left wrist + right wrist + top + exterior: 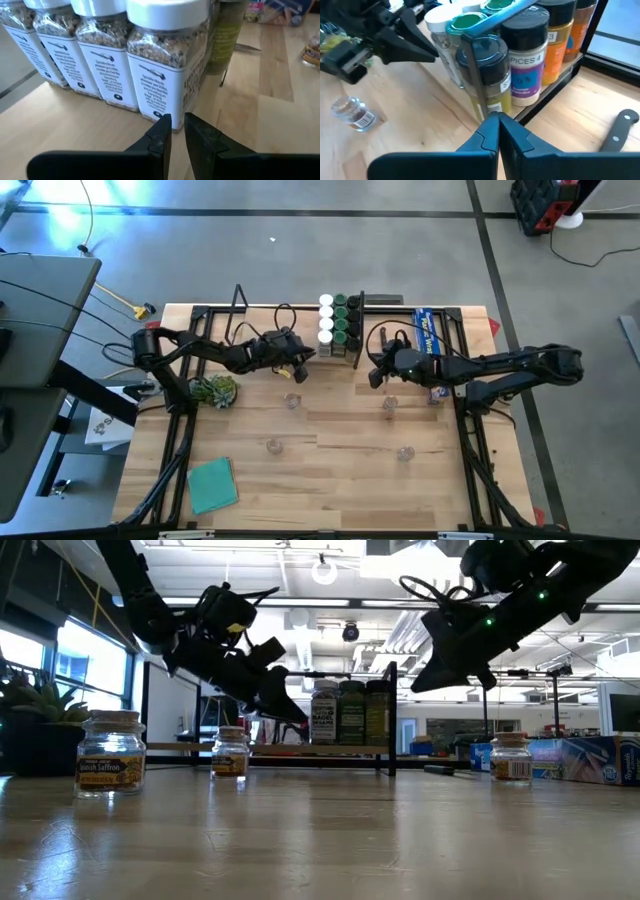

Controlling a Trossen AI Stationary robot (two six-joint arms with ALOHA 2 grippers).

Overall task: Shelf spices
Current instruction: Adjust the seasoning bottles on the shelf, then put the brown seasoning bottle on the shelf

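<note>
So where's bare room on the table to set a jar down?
The widest bare patch of light wooden tabletop is the near strip, right of the flat teal cloth and in front of the scattered small clear jars. The far middle is crowded: white-lidded, green-lidded and black-lidded jars fill the right end of the wire-framed shelf, with both arms alongside.

Left gripper [177, 132] nearly closed, seemingly empty, arm reaching inward; right gripper [498, 131] fully closed, arm extended inward.
</note>
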